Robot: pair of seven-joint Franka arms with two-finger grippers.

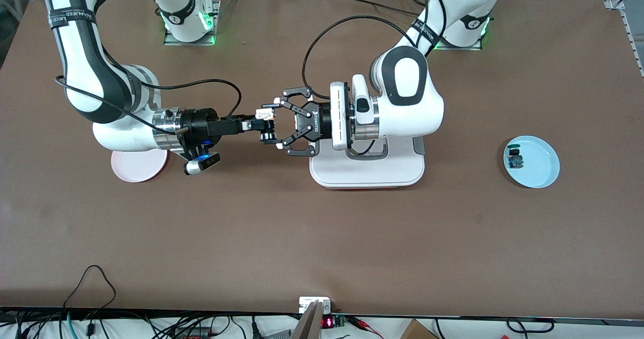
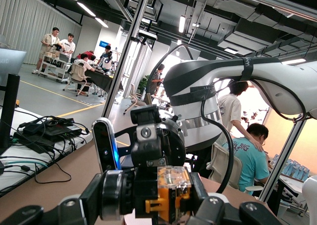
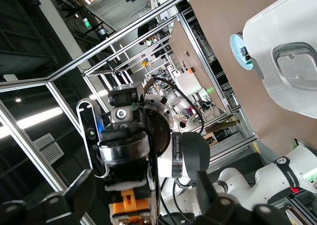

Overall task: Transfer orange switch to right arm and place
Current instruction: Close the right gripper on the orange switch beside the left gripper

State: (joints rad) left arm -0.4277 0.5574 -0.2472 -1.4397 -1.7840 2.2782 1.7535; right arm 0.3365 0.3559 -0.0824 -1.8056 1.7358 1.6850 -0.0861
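Orange switch, clear-topped, pinched in left claw; right claw open around it.

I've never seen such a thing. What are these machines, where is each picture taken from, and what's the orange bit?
These are two white robot arms at a brown table. The wide picture comes from a high camera facing them; the other two from cameras on each arm's wrist. Above mid-table the left pincer, a black claw, is shut on a small push-button switch with a black head and an orange body, and the right pincer meets it there, probably to take it. On the table lie a white tray, a pink round plate and a light blue round plate holding a small blue part.
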